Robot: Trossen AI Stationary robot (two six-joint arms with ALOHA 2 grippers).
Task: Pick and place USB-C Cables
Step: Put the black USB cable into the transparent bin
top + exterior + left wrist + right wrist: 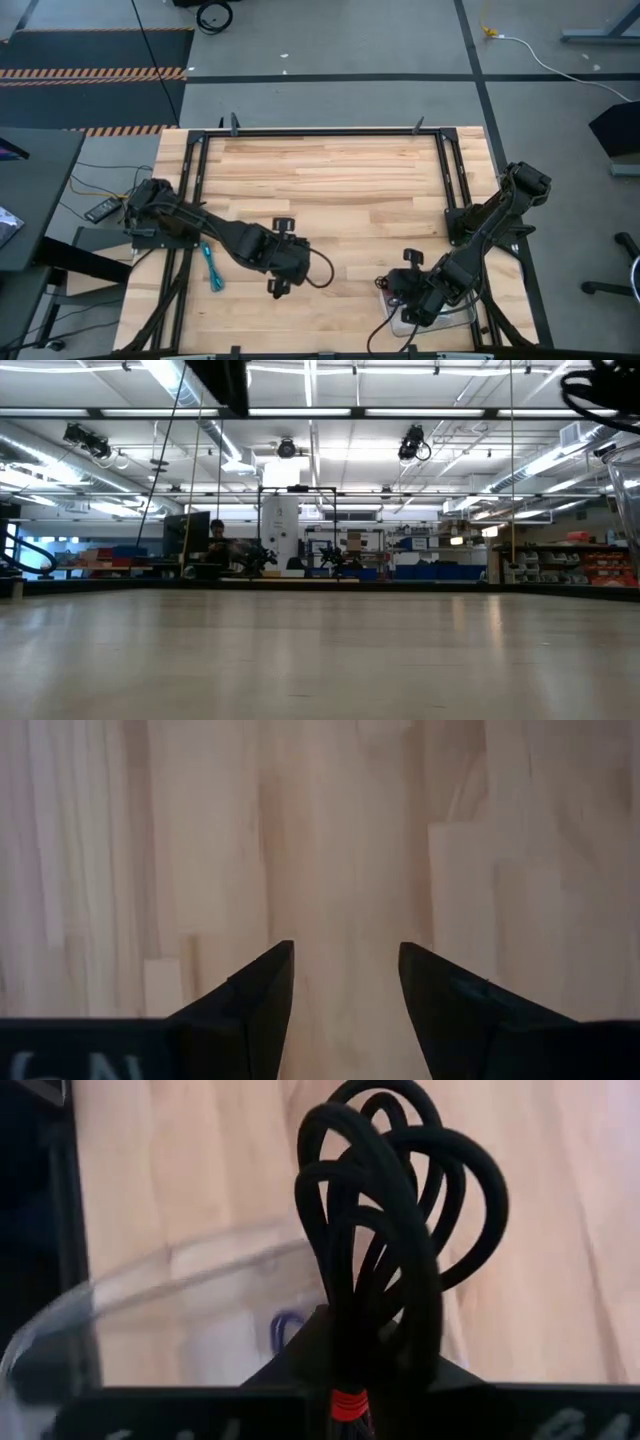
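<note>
The black-and-red USB-C cable (395, 1230), a bundle of black loops tied by a red band, is in my right gripper (365, 1380), which is shut on it. In the high view that gripper (408, 287) hangs over the near right of the table, at the clear tray (445, 322). A purple cable (286, 1328) shows a little through the tray's wall. The teal cable (212, 268) lies flat on the wood at the near left. My left gripper (288, 257) is open, pointing down over bare wood (345, 960), to the right of the teal cable. The maroon and pale blue cables are not visible. My right gripper pinches the black-and-red cable between its two fingers at the banded end (347, 1402), next to the red tie. The loops (440, 1190) stand out beyond the fingertips, lifted clear above the tray's rim (150, 1275).
A black frame (320, 131) runs round the wooden top. The middle and far part of the table (330, 180) are bare wood. A small dark device (101, 211) lies off the left edge. A person shows far off in the room (217, 532).
</note>
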